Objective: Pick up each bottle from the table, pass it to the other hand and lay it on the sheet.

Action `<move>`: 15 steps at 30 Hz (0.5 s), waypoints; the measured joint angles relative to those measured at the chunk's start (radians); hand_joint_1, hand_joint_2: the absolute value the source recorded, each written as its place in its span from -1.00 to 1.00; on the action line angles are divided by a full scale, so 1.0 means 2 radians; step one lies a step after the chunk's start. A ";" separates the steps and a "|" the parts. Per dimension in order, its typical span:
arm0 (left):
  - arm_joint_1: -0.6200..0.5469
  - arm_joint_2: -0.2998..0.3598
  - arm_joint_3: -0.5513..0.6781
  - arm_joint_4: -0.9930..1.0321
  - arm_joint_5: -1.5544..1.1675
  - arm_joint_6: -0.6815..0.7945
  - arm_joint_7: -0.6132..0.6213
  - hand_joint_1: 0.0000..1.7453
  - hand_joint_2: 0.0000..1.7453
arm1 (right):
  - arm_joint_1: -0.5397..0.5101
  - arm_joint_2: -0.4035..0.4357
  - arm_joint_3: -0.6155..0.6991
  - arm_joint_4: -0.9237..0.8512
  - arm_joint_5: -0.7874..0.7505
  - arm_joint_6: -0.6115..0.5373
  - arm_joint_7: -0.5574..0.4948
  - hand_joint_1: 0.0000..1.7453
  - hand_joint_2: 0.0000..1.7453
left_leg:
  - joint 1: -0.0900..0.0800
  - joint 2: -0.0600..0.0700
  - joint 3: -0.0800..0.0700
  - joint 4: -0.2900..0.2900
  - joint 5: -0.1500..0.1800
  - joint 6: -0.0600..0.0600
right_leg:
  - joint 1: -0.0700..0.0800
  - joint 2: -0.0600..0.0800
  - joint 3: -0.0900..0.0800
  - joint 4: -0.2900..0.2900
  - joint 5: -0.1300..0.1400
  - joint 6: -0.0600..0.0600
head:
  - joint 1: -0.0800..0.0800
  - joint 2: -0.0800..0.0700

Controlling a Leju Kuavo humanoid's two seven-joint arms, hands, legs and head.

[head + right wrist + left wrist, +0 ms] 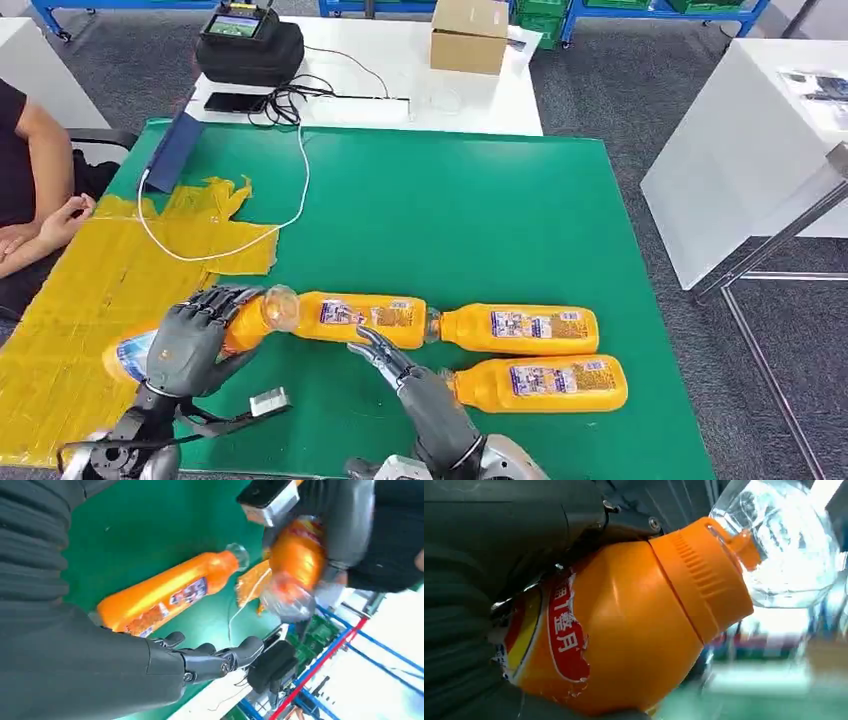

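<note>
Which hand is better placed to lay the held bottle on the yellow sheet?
Left. The left hand already grips the bottle right above the yellow sheet's edge, while the right hand is open over the green table, farther from it.

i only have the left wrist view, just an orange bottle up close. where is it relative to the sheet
Observer: The left hand holds that bottle at the yellow sheet's edge, near the green table.
Operator: right hand free?
Observer: Yes, the right hand is open, resting on the table.
Operator: how many bottles left
Observer: Three lie on the table: one by the right hand, two to its right.
</note>
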 measured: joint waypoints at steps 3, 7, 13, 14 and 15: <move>-0.033 0.023 -0.002 0.069 0.001 -0.004 0.000 1.00 1.00 | -0.007 0.000 -0.005 0.011 0.006 0.003 -0.002 -1.00 1.00 | 0.000 0.000 0.000 0.000 0.000 0.000 | 0.000 0.000 0.000 0.000 0.000 0.000 | 0.000 0.000; -0.060 0.041 -0.010 0.132 0.001 -0.023 -0.001 1.00 1.00 | -0.017 0.000 -0.006 0.026 0.015 0.006 -0.001 -1.00 1.00 | 0.000 0.000 -0.002 0.000 0.001 0.001 | -0.001 0.000 0.003 0.000 0.000 0.000 | 0.000 0.000; -0.100 0.048 -0.036 0.208 -0.004 -0.042 -0.011 -1.00 1.00 | -0.057 0.001 -0.012 0.074 0.060 0.006 0.030 -1.00 1.00 | -0.001 0.000 -0.002 0.000 0.001 0.001 | -0.001 0.000 0.003 0.000 0.000 0.000 | 0.000 0.000; -0.107 0.048 -0.041 0.218 -0.004 -0.043 -0.012 -1.00 1.00 | -0.064 0.001 -0.015 0.084 0.062 0.006 0.030 -1.00 1.00 | -0.001 0.000 -0.002 0.000 0.001 0.001 | 0.000 0.000 0.003 0.000 0.001 0.000 | 0.000 0.000; -0.113 0.048 -0.046 0.227 -0.004 -0.044 -0.013 -1.00 1.00 | -0.070 0.002 -0.016 0.094 0.065 0.007 0.030 -1.00 1.00 | -0.001 0.000 -0.002 0.000 0.001 0.001 | 0.000 0.000 0.003 0.000 0.001 0.000 | 0.000 0.000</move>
